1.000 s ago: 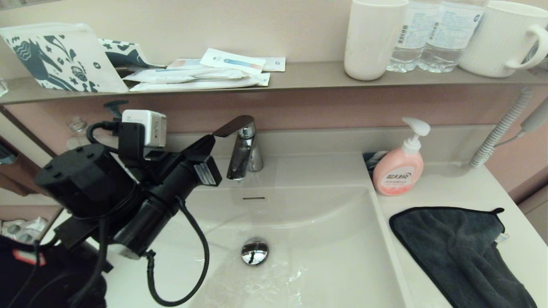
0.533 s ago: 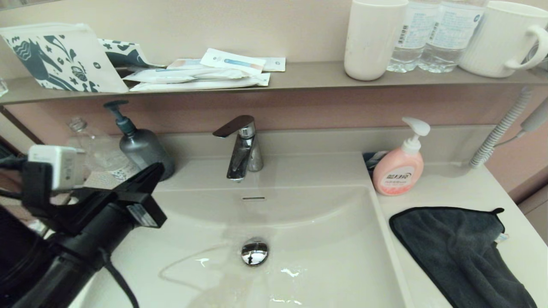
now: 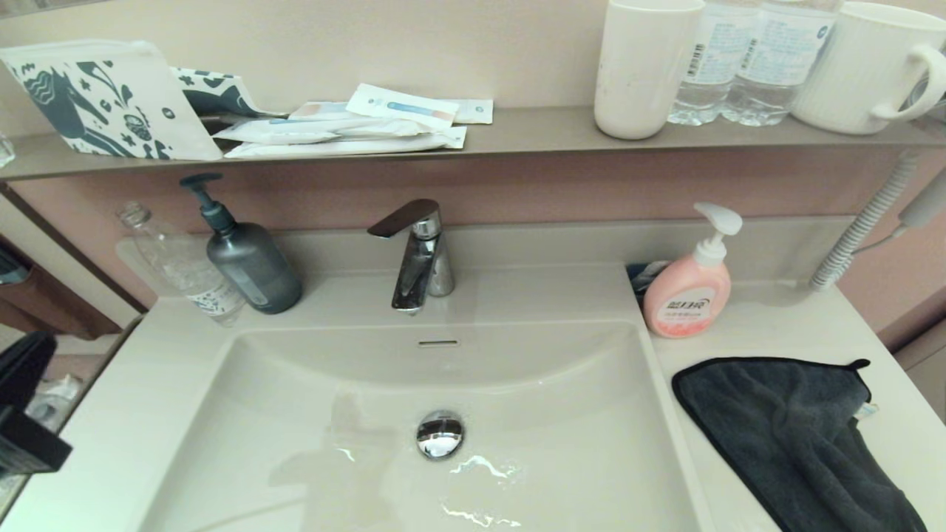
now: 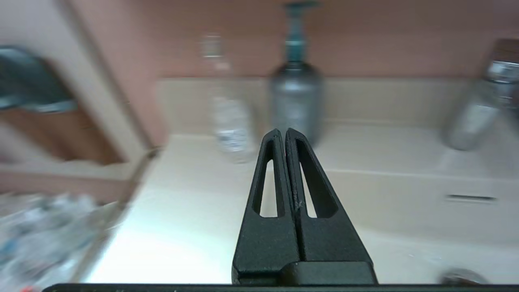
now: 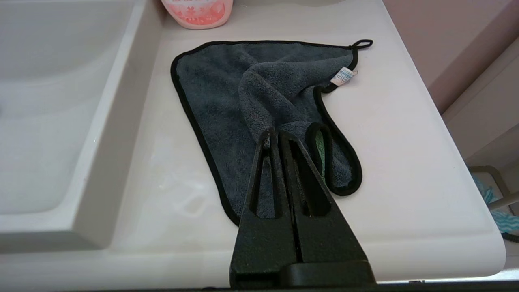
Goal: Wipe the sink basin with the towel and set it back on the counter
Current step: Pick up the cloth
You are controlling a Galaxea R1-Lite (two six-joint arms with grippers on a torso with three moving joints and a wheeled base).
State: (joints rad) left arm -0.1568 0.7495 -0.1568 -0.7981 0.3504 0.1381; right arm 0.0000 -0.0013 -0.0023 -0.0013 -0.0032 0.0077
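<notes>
- Withdrawn since the earlier head views: the left arm, which stood in front of the tap and over the basin, now shows only as a dark edge at the lower left margin; the grey pump bottle (image 3: 247,258) and the clear bottle (image 3: 188,273) it hid are exposed.
- Left gripper (image 4: 283,136): fingers pressed together, holding nothing, off the left side of the counter (image 3: 776,325) and pointing toward the grey pump bottle.
- Right gripper (image 5: 275,137): fingers closed tip to tip, nothing between them, poised over the near part of the towel (image 5: 251,93). Contact with the cloth cannot be confirmed.
- Towel: lies loosely rumpled on the right wing of the counter, just beside the pink soap dispenser (image 3: 691,292), with its corner loop toward the wall. It is entirely outside the sink basin (image 3: 355,384).
- Sink basin: thin film of water around the drain plug (image 3: 440,434); wiping not yet begun.
- Assessment: step in hand is the pick-up of the towel by the right arm.
- Recommended practice: open the fingers before descending, and take the raised fold running through the middle of the cloth rather than a flat edge, so that a good bunch is held. Lift clear of the basin rim before crossing over, and keep away from the soap dispenser, which would tip easily.
</notes>
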